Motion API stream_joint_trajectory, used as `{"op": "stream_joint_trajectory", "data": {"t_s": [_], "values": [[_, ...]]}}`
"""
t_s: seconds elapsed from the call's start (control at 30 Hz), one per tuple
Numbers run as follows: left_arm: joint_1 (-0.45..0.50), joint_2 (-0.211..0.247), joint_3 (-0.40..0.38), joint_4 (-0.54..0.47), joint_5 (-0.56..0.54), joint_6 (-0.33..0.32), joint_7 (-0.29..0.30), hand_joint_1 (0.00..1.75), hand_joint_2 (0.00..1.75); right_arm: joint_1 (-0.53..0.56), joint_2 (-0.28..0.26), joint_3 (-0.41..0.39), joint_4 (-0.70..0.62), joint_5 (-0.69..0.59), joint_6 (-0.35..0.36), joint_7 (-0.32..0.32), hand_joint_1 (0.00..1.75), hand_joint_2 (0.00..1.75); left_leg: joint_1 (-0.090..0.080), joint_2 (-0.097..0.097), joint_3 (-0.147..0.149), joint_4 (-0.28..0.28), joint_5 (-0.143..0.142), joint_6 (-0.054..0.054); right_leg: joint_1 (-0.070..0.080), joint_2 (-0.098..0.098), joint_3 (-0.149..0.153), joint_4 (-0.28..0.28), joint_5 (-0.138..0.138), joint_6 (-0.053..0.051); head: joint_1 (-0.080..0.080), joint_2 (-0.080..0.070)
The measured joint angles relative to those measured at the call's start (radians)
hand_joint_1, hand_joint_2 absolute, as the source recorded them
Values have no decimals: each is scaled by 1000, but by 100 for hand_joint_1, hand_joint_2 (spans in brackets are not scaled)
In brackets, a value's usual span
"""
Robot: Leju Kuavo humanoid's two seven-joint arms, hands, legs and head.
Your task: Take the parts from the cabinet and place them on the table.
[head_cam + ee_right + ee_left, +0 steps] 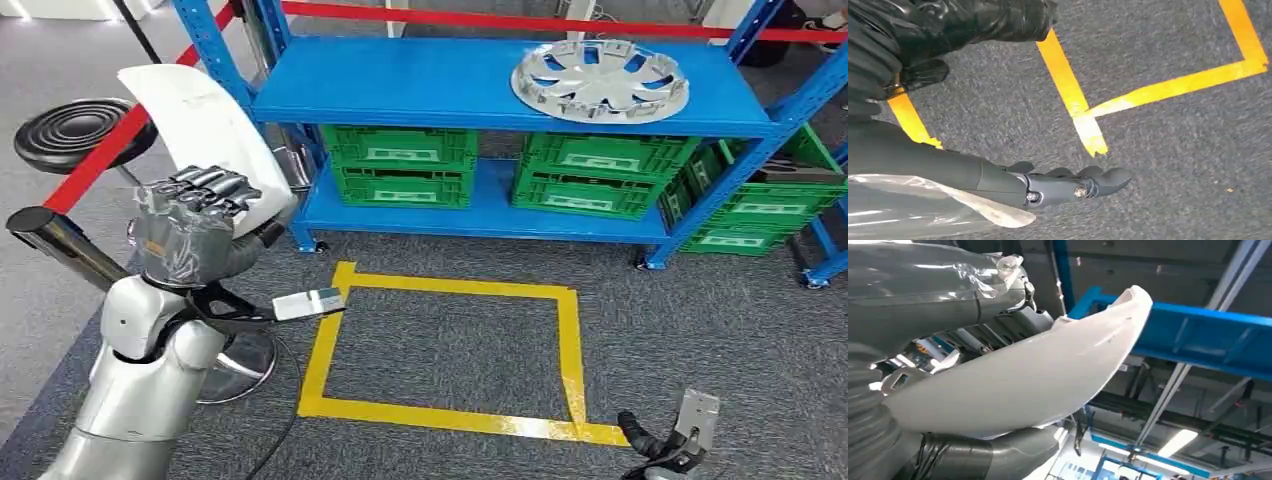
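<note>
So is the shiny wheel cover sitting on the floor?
No, the silver wheel cover lies flat on the top blue shelf, well above the carpet.

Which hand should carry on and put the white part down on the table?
Left. The left hand already grips the white part, raised; the right hand hangs low over the floor, holding nothing.

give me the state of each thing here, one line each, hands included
white part: held up in the left hand, off the shelf
left hand: raised, fingers gripping the white part
right hand: hanging low over the carpet, holding nothing
wheel cover: lying flat on the top shelf, untouched
green crates: stacked on the lower shelf
black stool: standing left of the rack
</note>
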Motion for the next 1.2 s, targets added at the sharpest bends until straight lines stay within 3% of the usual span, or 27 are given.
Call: {"op": "stream_joint_trajectory", "data": {"t_s": [0.07, 0.1, 0.17, 0.23, 0.27, 0.3, 0.37, 0.4, 0.43, 0.47, 0.5, 0.57, 0.6, 0.67, 0.7, 0.73, 0.77, 0.8, 0.83, 0.87, 0.9, 0.97, 1.0, 1.03, 1.1, 1.13, 1.2], "values": [[5, -1, 10, 0, -2, 0, 0, 175, 175, 6, 0, 0, 0, -5, -4, 5, 0, 175, -2, -2, -5, -3, 13, -9, -1, -1, -6, -2, 12, -14, 0, 0], [5, -1, 14, 0, -3, 0, 1, 175, 175, 5, 0, 1, 0, -6, -5, 8, 0, 175, 1, -3, -11, 4, -4, -14, -9, -9, -12, -8, 21, -24, 2, 0], [6, -1, 22, 0, -10, 0, 5, 175, 175, 5, -5, 1, -2, -14, -9, 14, 0, 175, 4, -4, -46, 110, -111, -24, -7, -8, -38, -3, 37, -40, -8, 0], [10, -2, 26, 0, -10, 0, 6, 175, 175, 5, -5, 1, -2, -17, -9, 14, 0, 175, 5, -4, -86, 275, -200, -27, -2, -9, -67, 7, 52, -44, -9, 0], [12, -2, 29, 0, -11, 0, 6, 175, 175, 5, -5, 2, -2, -18, -9, 15, 0, 175, 5, -4, -88, 318, -206, -26, 0, -9, -80, 11, 58, -45, -8, 0], [13, -3, 30, 0, -13, 0, 6, 175, 175, 5, -5, 3, -2, -18, -8, 18, 0, 175, 4, -4, -73, 319, -184, -22, 4, -9, -95, 16, 65, -45, -10, 0], [12, -8, 30, 0, -18, 0, 9, 175, 175, 5, -5, 5, -2, -17, 11, 27, 0, 175, 0, -4, 6, 218, -110, -5, 12, -9, -120, 23, 80, -45, -9, 0], [11, -10, 31, 0, -18, 0, 9, 175, 175, 4, -5, 7, -2, -16, 26, 35, 0, 175, -5, -5, 64, 133, -91, 10, 16, -8, -128, 24, 88, -45, -9, 0], [6, -12, 31, 0, -18, 0, 9, 175, 175, 4, -5, 9, -1, -16, 42, 41, 0, 175, -11, -5, 116, 44, -122, 30, 17, -8, -134, 24, 98, -44, -8, 0], [3, -15, 30, 0, -18, 0, 9, 175, 175, 2, -5, 12, -1, -14, 62, 45, 0, 175, -10, -5, 148, -11, -131, 26, 18, -8, -138, 24, 108, -40, -6, 0], [1, -16, 30, 0, -16, 0, 10, 175, 175, 1, -5, 15, -1, -13, 91, 52, 0, 175, -15, -5, 143, -12, -126, 22, 15, -9, -140, 18, 120, -33, -9, 0], [-3, -16, 31, 0, -7, 0, 9, 175, 175, 2, -5, 19, 0, -13, 150, 61, 0, 175, -20, -5, 134, -15, -109, 27, 9, -9, -143, 8, 142, -25, -10, 0], [-5, -17, 30, 0, -2, 0, 9, 175, 175, 4, -6, 26, 1, -11, 181, 64, 0, 175, -9, -1, 126, -34, -88, 29, 11, -8, -150, 8, 139, -17, -9, 0], [-13, -22, 30, 1, 0, 0, 9, 175, 175, 6, -9, 35, 2, -9, 211, 71, 0, 175, -6, 3, 98, -35, -59, 39, 8, -5, -182, 71, 31, -7, -2, 0], [-13, -25, 29, 1, 0, -1, 10, 175, 175, 6, -10, 41, 2, -5, 218, 73, 0, 175, -6, 3, 78, -35, -44, 40, 4, -6, -201, 150, -37, -1, 0, 0], [-13, -25, 29, 3, 0, -1, 15, 175, 175, 6, -11, 47, 3, 3, 218, 80, 0, 175, -6, 3, 59, -34, -30, 39, 1, -6, -217, 232, -81, 5, -2, 0], [-12, -25, 29, 5, 0, -1, 16, 175, 175, 6, -12, 50, 3, 11, 216, 90, 0, 175, -6, 4, 43, -33, -18, 38, 0, -6, -225, 286, -94, 9, 1, 0], [-12, -25, 29, 7, 0, -1, 19, 175, 175, 7, -16, 59, 3, 25, 205, 117, 0, 175, -4, 4, 19, -30, -1, 34, -2, -6, -219, 326, -71, 14, 0, 0], [-12, -25, 29, 10, 1, -1, 20, 175, 175, 9, -19, 68, 4, 40, 194, 148, 0, 175, -2, 4, -1, -27, 12, 31, -4, -6, -192, 315, -25, 17, 1, 0], [-12, -25, 29, 11, 6, -1, 20, 175, 175, 10, -22, 77, 5, 55, 182, 184, 0, 175, 1, 5, -20, -23, 24, 26, -7, -6, -149, 270, 19, 20, 0, 0], [-13, -25, 29, 13, 13, 0, 20, 175, 175, 10, -26, 85, 6, 67, 172, 222, 0, 175, 3, 5, -36, -19, 35, 20, -9, -6, -90, 198, 39, 23, 1, 0], [-18, -26, 27, 16, 18, 0, 18, 175, 175, 9, -28, 98, 8, 82, 162, 285, 0, 175, -3, 3, -56, -5, 52, 9, -10, -3, 56, 1, -33, 27, 3, 0], [-20, -26, 27, 17, 19, 0, 18, 175, 175, 10, -36, 105, 9, 85, 159, 303, 0, 175, -4, 4, -57, -6, 64, 4, -9, -2, 62, -17, -48, 5, 0, 0], [-24, -26, 26, 19, 19, 0, 18, 175, 175, 12, -36, 111, 14, 88, 159, 313, 0, 175, -2, 5, -57, -10, 77, 2, -7, -1, 44, -14, -40, 4, 0, 0], [-28, -26, 22, 26, 19, 0, 17, 175, 175, 16, -39, 117, 21, 97, 159, 361, 0, 175, 0, 3, -65, -18, 96, -14, -6, -5, 25, -11, -21, -19, 2, 0], [-29, -26, 21, 29, 19, -1, 17, 175, 175, 16, -39, 123, 23, 101, 159, 382, 0, 175, 5, 1, -74, -5, 54, -20, -8, -9, 15, -11, -7, -30, 0, 0], [-34, -25, 21, 35, 22, -1, 18, 175, 175, 18, -46, 132, 25, 109, 159, 409, 0, 175, 7, 1, -100, 114, -92, -31, -8, -10, -10, -10, 22, -41, -5, 0]]}}
